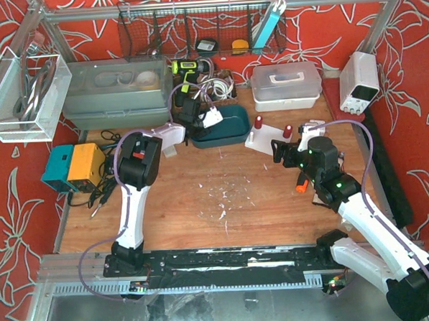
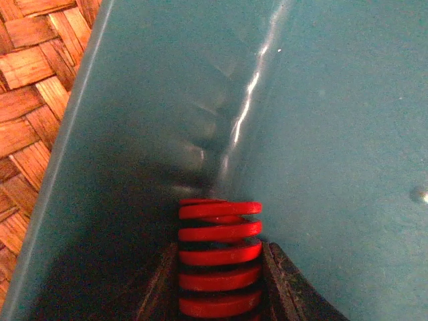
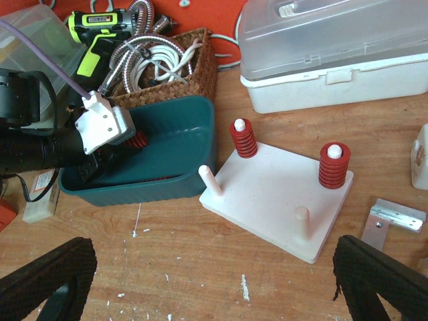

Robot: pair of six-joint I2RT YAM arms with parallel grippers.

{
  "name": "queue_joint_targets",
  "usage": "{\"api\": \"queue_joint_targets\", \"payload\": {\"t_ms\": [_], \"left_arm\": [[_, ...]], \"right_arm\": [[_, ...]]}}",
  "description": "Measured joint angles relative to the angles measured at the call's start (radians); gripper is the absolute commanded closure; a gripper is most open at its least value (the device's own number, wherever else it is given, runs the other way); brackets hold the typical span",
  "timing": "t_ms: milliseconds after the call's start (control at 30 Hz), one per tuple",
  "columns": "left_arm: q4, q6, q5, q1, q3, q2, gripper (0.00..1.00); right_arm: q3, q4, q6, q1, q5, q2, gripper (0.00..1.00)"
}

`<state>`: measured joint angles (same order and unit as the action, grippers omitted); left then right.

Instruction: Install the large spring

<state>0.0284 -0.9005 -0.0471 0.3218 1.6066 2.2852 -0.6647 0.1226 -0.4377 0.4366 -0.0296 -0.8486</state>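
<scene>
Lower centre of the left wrist view: the left hand point(image 2: 221, 294) is clamped on the sides of the large red spring point(image 2: 219, 231), low inside a teal bin point(image 2: 334, 134) and close against its wall. In the right wrist view, right of the bin, a white peg board point(image 3: 267, 194) on the tabletop point(image 3: 167, 254) shows two bare pegs. The right hand point(image 3: 214, 287) hangs above, fingers apart, empty. Risk: the round coils may slip from the pinch or snag the bin's rim when lifted.
</scene>
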Motion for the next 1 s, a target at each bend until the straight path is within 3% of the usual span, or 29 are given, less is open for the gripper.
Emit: {"api": "queue_joint_targets", "payload": {"t_ms": [433, 1000], "left_arm": [[0.068, 0.129, -0.066, 0.004, -0.203, -0.155, 0.90], [0.539, 0.465, -0.061, 0.171, -0.613, -0.586, 0.94]], "right_arm": [[0.001, -0.004, 0.000, 0.000, 0.000, -0.009, 0.02], [0.000, 0.005, -0.015, 0.000, 0.011, 0.003, 0.01]]}}
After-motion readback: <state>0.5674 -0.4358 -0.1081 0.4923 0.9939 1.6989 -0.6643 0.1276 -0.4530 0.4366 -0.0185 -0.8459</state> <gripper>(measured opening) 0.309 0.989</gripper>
